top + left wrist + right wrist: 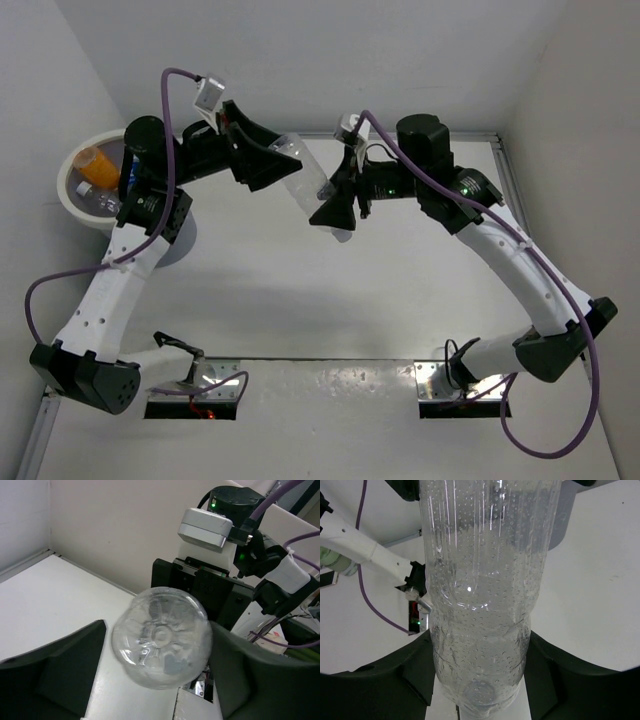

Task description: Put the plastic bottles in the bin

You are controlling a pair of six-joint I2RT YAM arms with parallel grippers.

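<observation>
A clear plastic bottle (315, 190) with no label hangs in the air between my two grippers. My right gripper (335, 208) is shut on it near its neck end; in the right wrist view the bottle (480, 580) fills the space between both fingers. My left gripper (262, 160) is open at the bottle's base. In the left wrist view the base (160, 635) faces the camera, with a small gap to the left finger (60, 670). The bin (72, 200), grey with a white rim, stands at the far left. It holds an orange bottle (97, 165) and a blue-labelled one (128, 175).
White walls close in the table at the back and both sides. The left arm's links (120, 280) pass just beside the bin. The right arm (520, 270) arches along the right side. Two metal base mounts (195, 385) sit at the near edge.
</observation>
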